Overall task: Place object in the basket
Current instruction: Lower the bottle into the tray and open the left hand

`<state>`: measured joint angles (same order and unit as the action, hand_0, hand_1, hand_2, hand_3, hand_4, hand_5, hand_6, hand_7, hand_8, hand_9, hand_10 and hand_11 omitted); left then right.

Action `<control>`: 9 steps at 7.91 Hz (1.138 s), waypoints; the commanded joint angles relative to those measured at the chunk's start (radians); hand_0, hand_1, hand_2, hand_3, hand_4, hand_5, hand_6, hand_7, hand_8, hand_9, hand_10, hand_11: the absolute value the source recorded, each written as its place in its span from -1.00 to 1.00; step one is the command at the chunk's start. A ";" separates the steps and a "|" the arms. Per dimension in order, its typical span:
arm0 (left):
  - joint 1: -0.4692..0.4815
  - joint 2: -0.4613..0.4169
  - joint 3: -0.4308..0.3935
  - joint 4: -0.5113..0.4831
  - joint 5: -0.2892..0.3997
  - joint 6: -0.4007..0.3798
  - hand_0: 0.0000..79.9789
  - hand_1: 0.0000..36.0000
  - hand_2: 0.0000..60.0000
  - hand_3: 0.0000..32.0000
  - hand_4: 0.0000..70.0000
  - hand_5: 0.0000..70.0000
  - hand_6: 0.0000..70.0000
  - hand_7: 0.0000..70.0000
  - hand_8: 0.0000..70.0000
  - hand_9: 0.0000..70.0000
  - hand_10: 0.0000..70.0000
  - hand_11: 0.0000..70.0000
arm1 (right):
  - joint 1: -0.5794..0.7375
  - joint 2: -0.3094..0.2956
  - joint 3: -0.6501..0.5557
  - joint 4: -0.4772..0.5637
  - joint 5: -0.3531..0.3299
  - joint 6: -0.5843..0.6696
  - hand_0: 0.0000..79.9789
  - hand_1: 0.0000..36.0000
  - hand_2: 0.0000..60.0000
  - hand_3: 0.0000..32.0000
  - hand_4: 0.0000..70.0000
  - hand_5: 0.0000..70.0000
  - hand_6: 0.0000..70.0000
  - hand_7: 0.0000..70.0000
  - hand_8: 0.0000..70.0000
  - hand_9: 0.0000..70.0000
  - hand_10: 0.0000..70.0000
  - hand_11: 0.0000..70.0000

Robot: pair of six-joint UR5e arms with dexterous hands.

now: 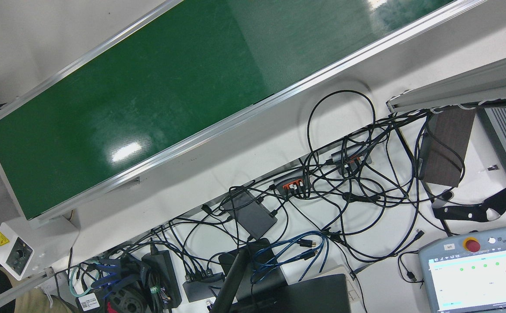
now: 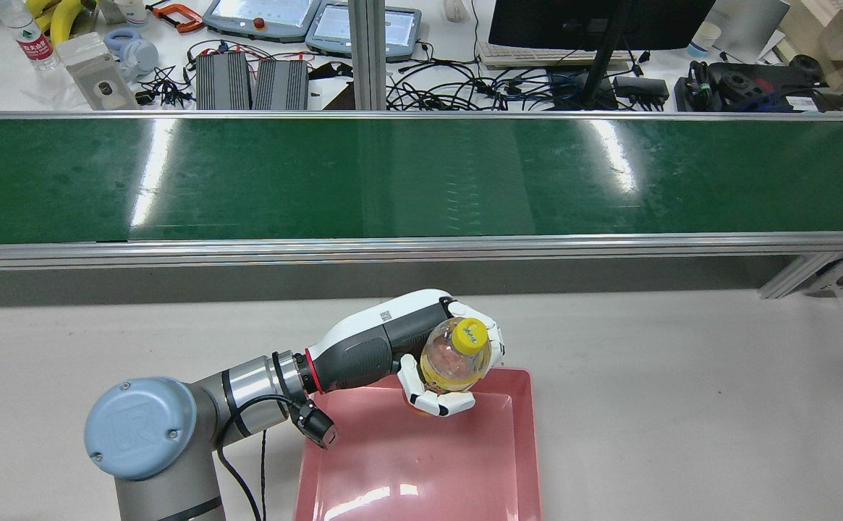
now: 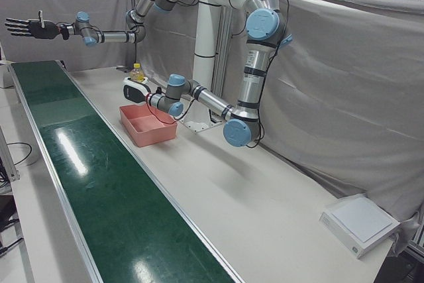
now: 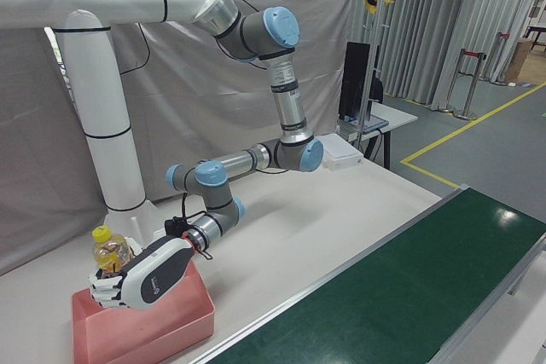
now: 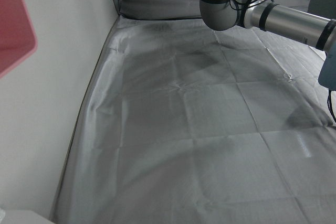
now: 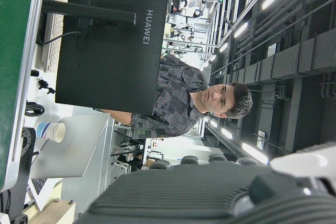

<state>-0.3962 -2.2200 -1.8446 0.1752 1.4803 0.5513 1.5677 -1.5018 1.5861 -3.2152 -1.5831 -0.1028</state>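
Observation:
My left hand (image 2: 399, 329) is shut on a clear bottle with a yellow cap (image 2: 457, 353) and holds it upright just above the far edge of the pink basket (image 2: 421, 463). The left-front view shows the same bottle (image 3: 137, 71), hand (image 3: 136, 89) and basket (image 3: 149, 127). The right-front view shows the bottle (image 4: 108, 249) in the hand (image 4: 147, 283) over the basket (image 4: 145, 332). A corner of the basket (image 5: 13, 24) shows in the left hand view. My right hand (image 3: 30, 28) is raised high over the far end of the belt, fingers spread, holding nothing.
The green conveyor belt (image 2: 421, 177) runs across beyond the basket, with a metal rail (image 2: 421, 246) on its near side. A white box (image 3: 361, 223) lies at the table's far corner. Cables, a monitor and teach pendants (image 2: 262, 14) sit behind the belt.

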 commanded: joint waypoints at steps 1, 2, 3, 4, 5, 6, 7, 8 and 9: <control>0.005 0.111 -0.016 -0.134 0.006 0.002 0.20 -0.55 -1.00 -1.00 -0.59 -0.31 -1.00 -0.73 -0.61 -0.47 -0.51 -0.27 | 0.000 -0.002 0.000 0.000 0.000 0.000 -1.00 -1.00 -1.00 -1.00 -1.00 -1.00 -1.00 -1.00 -1.00 -1.00 -1.00 -1.00; 0.005 0.120 -0.025 -0.135 0.006 0.004 0.20 -0.54 -1.00 -1.00 -0.66 -0.58 -1.00 -0.84 -0.69 -0.63 -0.76 -0.63 | 0.000 -0.002 0.000 0.000 0.000 0.000 -1.00 -1.00 -1.00 -1.00 -1.00 -1.00 -1.00 -1.00 -1.00 -1.00 -1.00 -1.00; 0.004 0.120 -0.030 -0.135 0.006 0.002 0.22 -0.49 -1.00 -1.00 -0.64 -0.73 -1.00 -0.89 -0.76 -0.70 -0.83 -0.73 | 0.000 -0.002 0.000 0.000 0.000 0.000 -1.00 -1.00 -1.00 -1.00 -1.00 -1.00 -1.00 -1.00 -1.00 -1.00 -1.00 -1.00; 0.002 0.120 -0.031 -0.135 0.006 0.004 0.23 -0.54 -1.00 -1.00 -0.65 -0.78 -1.00 -0.93 -0.79 -0.74 -0.87 -0.78 | 0.000 0.000 0.000 0.000 0.000 0.000 -1.00 -1.00 -1.00 -1.00 -1.00 -1.00 -1.00 -1.00 -1.00 -1.00 -1.00 -1.00; 0.003 0.120 -0.033 -0.135 0.006 0.004 0.21 -0.63 -1.00 -1.00 -0.66 -0.78 -1.00 -0.96 -0.80 -0.75 -0.88 -0.80 | 0.000 0.000 0.000 0.000 0.000 0.000 -1.00 -1.00 -1.00 -1.00 -1.00 -1.00 -1.00 -1.00 -1.00 -1.00 -1.00 -1.00; 0.002 0.120 -0.039 -0.135 0.006 0.002 0.21 -0.64 -1.00 -1.00 -0.67 -0.80 -1.00 -0.97 -0.80 -0.75 -0.89 -0.81 | 0.000 0.000 0.000 0.000 0.000 0.000 -1.00 -1.00 -1.00 -1.00 -1.00 -1.00 -1.00 -1.00 -1.00 -1.00 -1.00 -1.00; 0.002 0.120 -0.042 -0.135 0.006 0.002 0.22 -0.70 -1.00 -1.00 -0.68 -0.81 -1.00 -0.97 -0.80 -0.76 -0.88 -0.81 | 0.000 -0.002 0.000 0.000 0.000 0.000 -1.00 -1.00 -1.00 -1.00 -1.00 -1.00 -1.00 -1.00 -1.00 -1.00 -1.00 -1.00; 0.002 0.120 -0.047 -0.135 0.008 0.002 0.21 -0.83 -1.00 -1.00 -0.67 -0.84 -1.00 -0.98 -0.80 -0.77 -0.89 -0.81 | 0.000 0.000 0.000 0.000 0.000 0.000 -1.00 -1.00 -1.00 -1.00 -1.00 -1.00 -1.00 -1.00 -1.00 -1.00 -1.00 -1.00; 0.002 0.120 -0.051 -0.135 0.008 0.002 0.21 -0.90 -1.00 -1.00 -0.65 -0.85 -1.00 -0.99 -0.80 -0.77 -0.91 -0.84 | 0.000 -0.002 0.000 0.000 0.000 0.000 -1.00 -1.00 -1.00 -1.00 -1.00 -1.00 -1.00 -1.00 -1.00 -1.00 -1.00 -1.00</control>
<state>-0.3939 -2.1002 -1.8867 0.0399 1.4870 0.5539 1.5677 -1.5022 1.5861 -3.2152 -1.5830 -0.1028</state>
